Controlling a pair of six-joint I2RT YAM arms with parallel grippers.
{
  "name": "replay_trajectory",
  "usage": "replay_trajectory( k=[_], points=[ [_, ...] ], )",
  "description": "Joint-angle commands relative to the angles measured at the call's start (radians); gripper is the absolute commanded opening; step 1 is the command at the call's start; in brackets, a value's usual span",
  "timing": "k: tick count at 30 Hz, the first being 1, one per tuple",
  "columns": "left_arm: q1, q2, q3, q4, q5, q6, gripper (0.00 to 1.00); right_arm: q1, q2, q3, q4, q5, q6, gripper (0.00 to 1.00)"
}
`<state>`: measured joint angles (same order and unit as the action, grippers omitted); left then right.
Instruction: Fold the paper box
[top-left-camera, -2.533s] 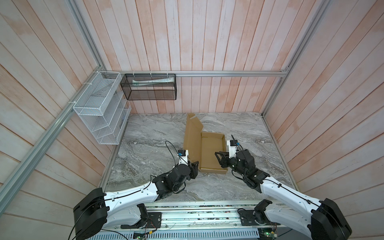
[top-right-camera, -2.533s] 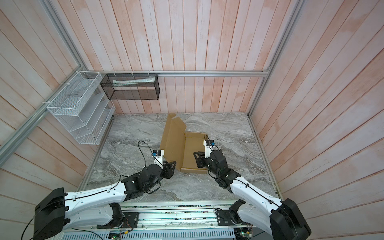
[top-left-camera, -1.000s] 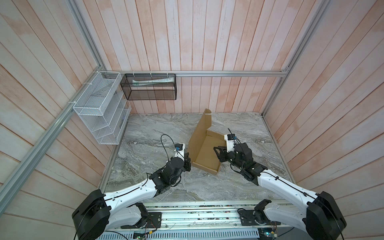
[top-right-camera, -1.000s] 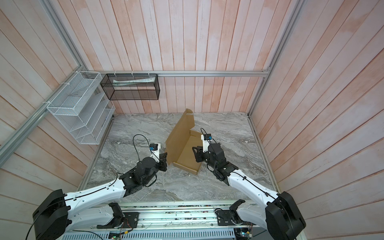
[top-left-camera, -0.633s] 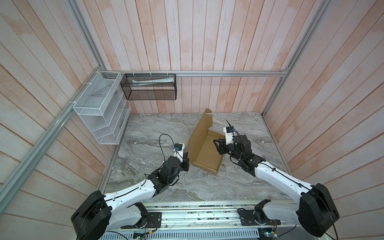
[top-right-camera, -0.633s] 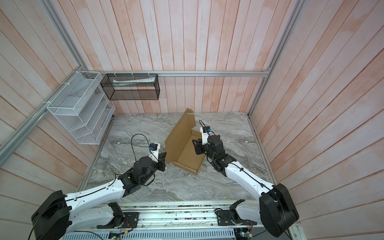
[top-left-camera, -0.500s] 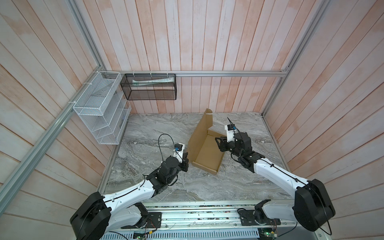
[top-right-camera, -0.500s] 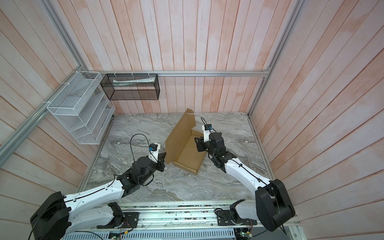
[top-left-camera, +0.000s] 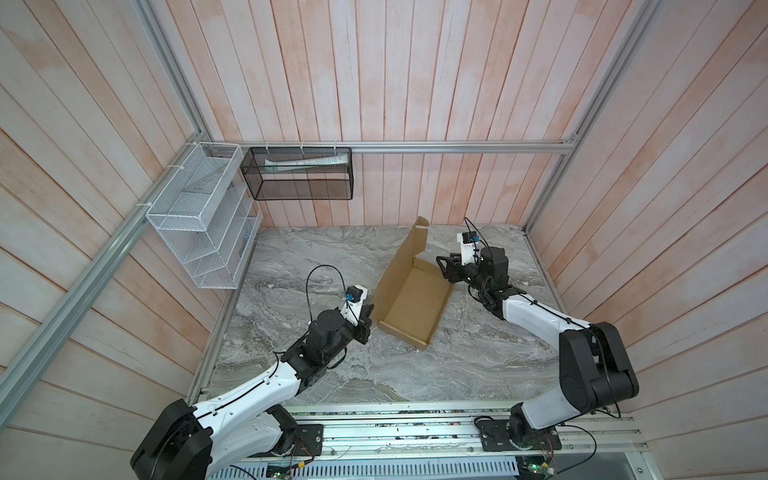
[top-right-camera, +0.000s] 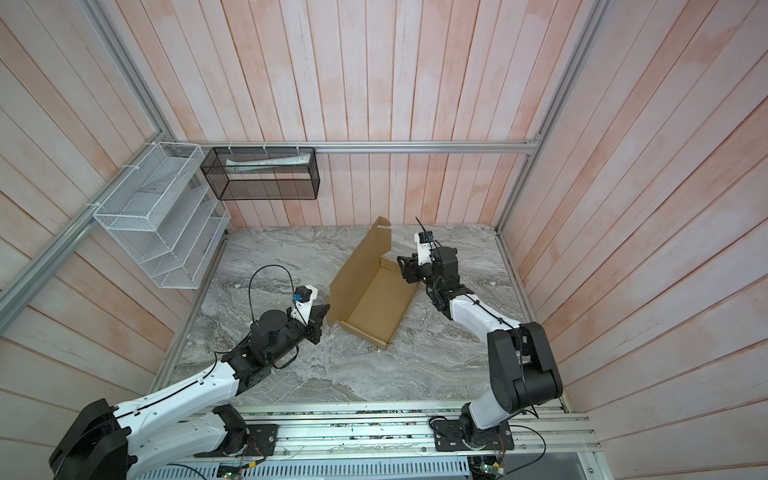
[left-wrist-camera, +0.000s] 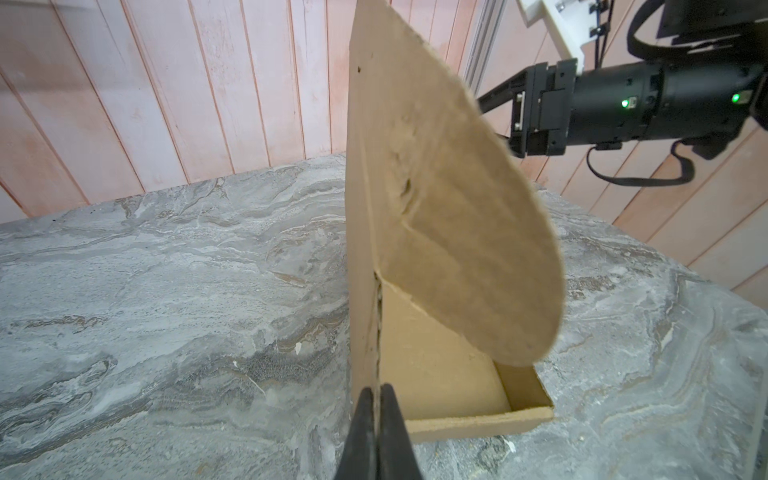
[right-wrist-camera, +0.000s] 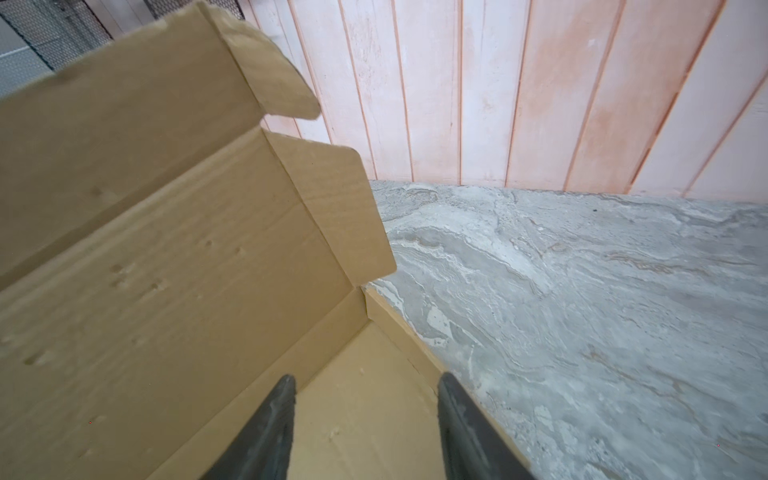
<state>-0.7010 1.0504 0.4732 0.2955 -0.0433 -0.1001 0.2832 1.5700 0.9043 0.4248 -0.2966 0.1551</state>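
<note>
Paper box sits on the marble worktop, a little toward 3 o'clock of its centre in both top views, and is turned so its long sides run from 1 toward 7 o'clock; it is a shallow tray with low walls, open on top.

Lid panel stands up along the tray's 10 o'clock long side, leaning slightly outward; in the left wrist view a rounded tab hangs off it over the tray.

Your left pincer is at the box's 8 o'clock corner, clamped narrow on the cardboard edge at the near end of the lid panel, well above its foot, with the sheet between the two tips.

Your right pincer is at the box's 1 o'clock corner; its fingers are spread apart over the tray floor beside the end wall, with nothing between them.

White wire rack hangs on the wall at 10 o'clock and black mesh basket at 11 o'clock, both well apart from the box.
</note>
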Motion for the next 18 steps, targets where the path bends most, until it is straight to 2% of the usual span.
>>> replay_trajectory(
  k=[1, 5, 10, 13, 18],
  points=[
    [0.016, -0.012, 0.023, -0.02, 0.046, 0.029, 0.0, -0.004, 0.04, 0.026, 0.126, -0.064, -0.079, 0.57],
    [0.018, -0.006, 0.042, -0.036, 0.06, 0.03, 0.0, -0.026, 0.131, 0.085, 0.155, -0.125, -0.121, 0.57],
    [0.018, -0.019, 0.061, -0.073, 0.087, 0.038, 0.0, -0.074, 0.273, 0.205, 0.175, -0.291, -0.101, 0.57],
    [0.018, -0.024, 0.064, -0.092, 0.091, 0.044, 0.0, -0.085, 0.329, 0.256, 0.183, -0.32, -0.095, 0.57],
    [0.018, -0.021, 0.076, -0.114, 0.092, 0.056, 0.0, -0.086, 0.388, 0.337, 0.12, -0.342, -0.153, 0.57]
  ],
)
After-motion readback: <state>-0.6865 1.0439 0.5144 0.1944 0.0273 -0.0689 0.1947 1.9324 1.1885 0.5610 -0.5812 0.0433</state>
